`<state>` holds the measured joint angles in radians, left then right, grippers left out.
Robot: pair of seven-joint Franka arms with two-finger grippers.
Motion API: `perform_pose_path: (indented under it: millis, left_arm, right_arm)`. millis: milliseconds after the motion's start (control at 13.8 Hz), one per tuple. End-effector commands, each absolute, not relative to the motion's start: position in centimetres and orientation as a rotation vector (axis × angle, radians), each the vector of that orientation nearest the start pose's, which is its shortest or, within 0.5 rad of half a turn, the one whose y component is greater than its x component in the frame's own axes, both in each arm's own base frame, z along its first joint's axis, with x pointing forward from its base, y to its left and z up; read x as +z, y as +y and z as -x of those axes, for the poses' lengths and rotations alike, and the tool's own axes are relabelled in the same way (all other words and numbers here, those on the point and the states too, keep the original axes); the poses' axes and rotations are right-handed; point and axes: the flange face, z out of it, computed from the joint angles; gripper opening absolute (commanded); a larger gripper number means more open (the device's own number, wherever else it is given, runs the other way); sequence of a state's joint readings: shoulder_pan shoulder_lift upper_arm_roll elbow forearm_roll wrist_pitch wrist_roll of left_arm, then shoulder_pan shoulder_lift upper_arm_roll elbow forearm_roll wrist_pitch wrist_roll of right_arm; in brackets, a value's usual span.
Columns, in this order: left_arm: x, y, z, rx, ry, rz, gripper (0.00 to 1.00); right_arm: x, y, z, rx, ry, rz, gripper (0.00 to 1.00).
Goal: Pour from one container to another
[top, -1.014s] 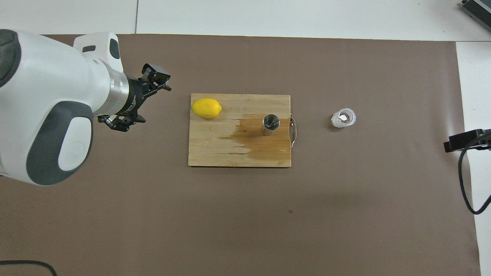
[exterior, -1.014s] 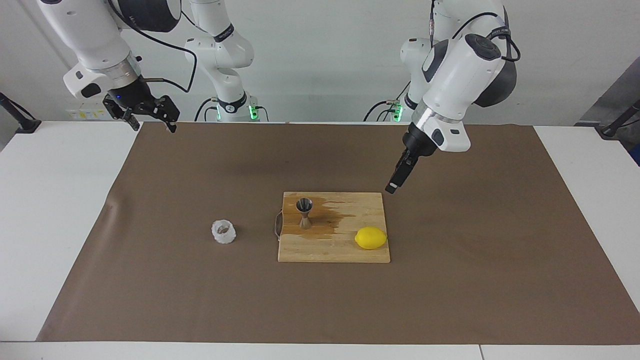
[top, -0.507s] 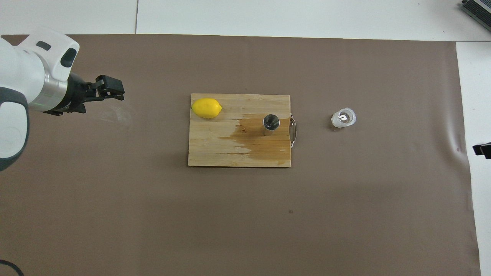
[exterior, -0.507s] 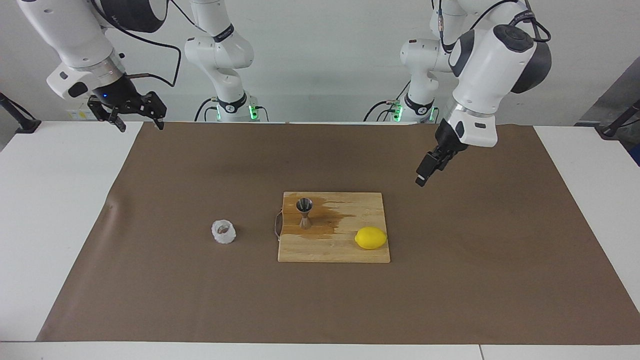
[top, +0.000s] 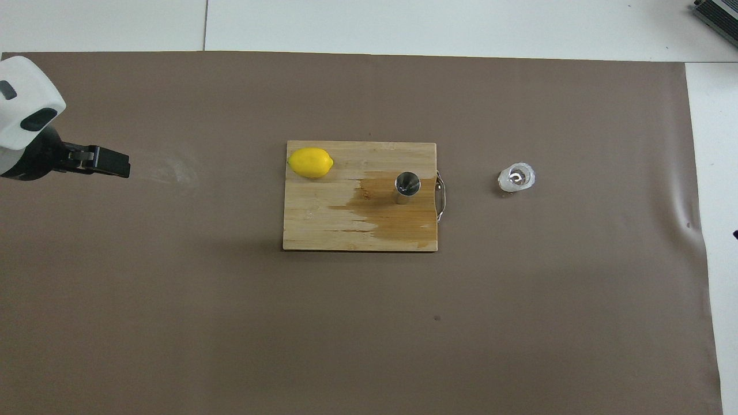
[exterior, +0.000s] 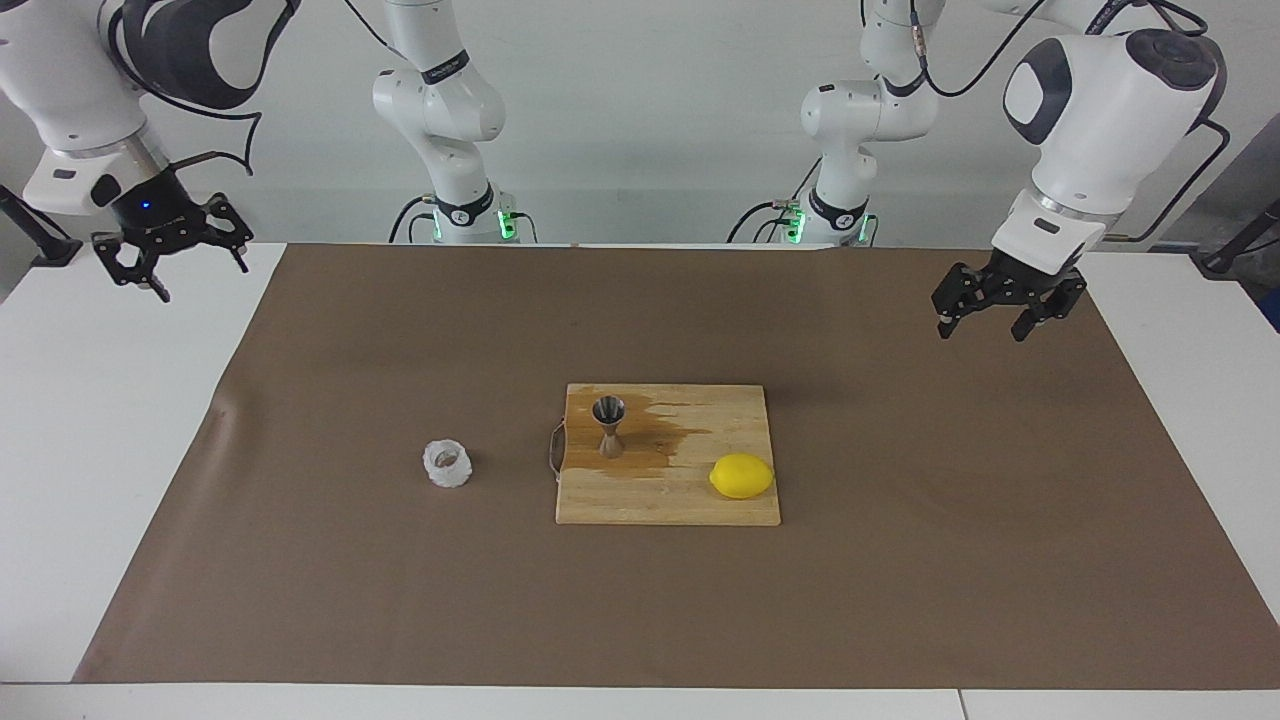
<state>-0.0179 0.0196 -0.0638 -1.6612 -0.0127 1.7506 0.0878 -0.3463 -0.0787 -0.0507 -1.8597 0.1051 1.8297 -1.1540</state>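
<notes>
The small clear knobbly cup [exterior: 447,464] [top: 516,177] stands upright on the brown mat, beside the cutting board toward the right arm's end of the table. On the board's handle end stands the steel hourglass jigger [exterior: 609,425] [top: 407,185], upright. My left gripper [exterior: 985,326] [top: 109,164] hangs open and empty over the mat toward the left arm's end, well away from both containers. Over the white table top at the mat's corner by the right arm's end, my right gripper [exterior: 185,280] is open and empty too.
The wooden cutting board [exterior: 670,503] [top: 323,227] lies mid-mat with a dark wet stain around the jigger and a metal handle facing the cup. A yellow lemon [exterior: 741,476] [top: 311,162] rests on the board's other end.
Both arms have drawn back and outward, each toward its own end of the table. The left gripper has swung away from the board and turned. The cup, jigger and lemon have not moved.
</notes>
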Motion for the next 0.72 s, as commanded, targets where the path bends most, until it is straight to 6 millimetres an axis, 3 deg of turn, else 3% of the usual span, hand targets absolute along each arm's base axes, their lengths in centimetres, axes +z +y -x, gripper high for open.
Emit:
perform_pose_path:
  millis: [0, 217, 290, 435, 652]
  left_arm:
    - [59.8, -1.8, -56.1, -0.092, 0.334, 3.111, 1.00]
    - [60.5, 0.1, -56.1, -0.098, 0.293, 3.118, 1.00]
    - [61.8, 0.1, -55.8, -0.096, 0.286, 3.120, 1.00]
    - [64.2, 0.0, -55.1, -0.070, 0.288, 3.138, 1.00]
    - [64.6, -0.8, -54.9, -0.058, 0.257, 3.165, 1.00]
  right_arm:
    - [51.0, -22.4, -51.8, -0.260, -1.293, 2.720, 1.00]
    - [46.0, -21.5, -54.6, -0.439, -1.331, 2.513, 1.00]
    - [44.7, -20.5, -55.9, -0.496, -1.379, 2.473, 1.00]
    - [42.1, -16.5, -58.2, -0.543, -1.446, 2.362, 1.00]
    - [38.5, -11.2, -60.8, -0.643, -1.451, 2.240, 1.00]
